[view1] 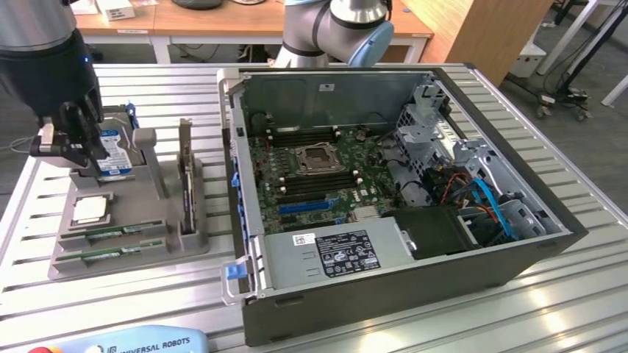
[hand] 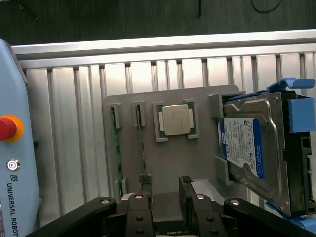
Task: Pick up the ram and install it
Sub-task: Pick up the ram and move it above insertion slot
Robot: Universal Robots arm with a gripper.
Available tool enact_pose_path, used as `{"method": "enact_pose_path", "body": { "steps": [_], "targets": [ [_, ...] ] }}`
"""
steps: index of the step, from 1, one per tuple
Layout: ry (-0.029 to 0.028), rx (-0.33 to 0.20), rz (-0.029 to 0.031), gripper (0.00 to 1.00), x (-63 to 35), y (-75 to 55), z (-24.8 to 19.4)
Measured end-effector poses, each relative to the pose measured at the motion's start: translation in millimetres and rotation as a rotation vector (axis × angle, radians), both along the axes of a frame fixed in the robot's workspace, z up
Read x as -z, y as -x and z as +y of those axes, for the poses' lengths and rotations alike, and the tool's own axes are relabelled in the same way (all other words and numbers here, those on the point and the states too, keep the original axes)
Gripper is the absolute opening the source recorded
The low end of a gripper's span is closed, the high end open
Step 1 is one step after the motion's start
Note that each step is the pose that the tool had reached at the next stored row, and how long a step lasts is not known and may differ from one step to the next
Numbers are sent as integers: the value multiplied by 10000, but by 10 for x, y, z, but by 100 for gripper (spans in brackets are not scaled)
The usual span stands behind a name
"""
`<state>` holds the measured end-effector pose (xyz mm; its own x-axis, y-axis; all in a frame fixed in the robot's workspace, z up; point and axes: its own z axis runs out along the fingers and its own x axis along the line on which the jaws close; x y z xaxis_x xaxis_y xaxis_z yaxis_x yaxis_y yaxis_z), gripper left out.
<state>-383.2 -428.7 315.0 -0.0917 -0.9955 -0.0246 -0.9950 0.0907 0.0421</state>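
Two green ram sticks [view1: 111,231] [view1: 106,253] lie on edge in the slots of a grey holder [view1: 147,246] on the exterior view's left. From the wrist they appear as thin green strips [hand: 116,148] [hand: 140,143] in the holder [hand: 192,163]. My gripper [view1: 84,151] [hand: 165,190] hovers above the holder's far end, beside the hard drive, apart from the sticks. Its two black fingers [hand: 144,185] stand open with nothing between them. The open computer case [view1: 393,184] shows the motherboard [view1: 304,173] with long black slots.
The holder also carries a square silver processor [view1: 88,210] [hand: 175,120] and a hard drive [view1: 116,153] [hand: 247,148] standing in a blue bracket. A teach pendant [view1: 128,342] [hand: 12,148] lies at the table's near edge. The slatted metal table [view1: 549,301] surrounds the case.
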Motion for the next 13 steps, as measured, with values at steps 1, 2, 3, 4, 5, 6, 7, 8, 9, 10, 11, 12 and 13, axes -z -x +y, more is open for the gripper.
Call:
{"method": "enact_pose_path", "body": {
  "steps": [1,2,3,4,5,6,7,8,9,10,11,12,13],
  "targets": [
    [0,0,0,36,9,0,0],
    [0,0,-1,36,19,0,0],
    [0,0,0,36,27,0,0],
    [0,0,-1,36,36,0,0],
    [0,0,0,36,46,0,0],
    [0,0,0,36,55,0,0],
    [0,-1,-1,36,64,0,0],
    [0,0,0,36,72,0,0],
    [0,-1,0,36,81,0,0],
    [0,-1,0,36,90,0,0],
    [0,-1,-1,36,100,0,0],
    [0,-1,-1,36,107,0,0],
    [1,-1,0,36,108,0,0]
  ]
}}
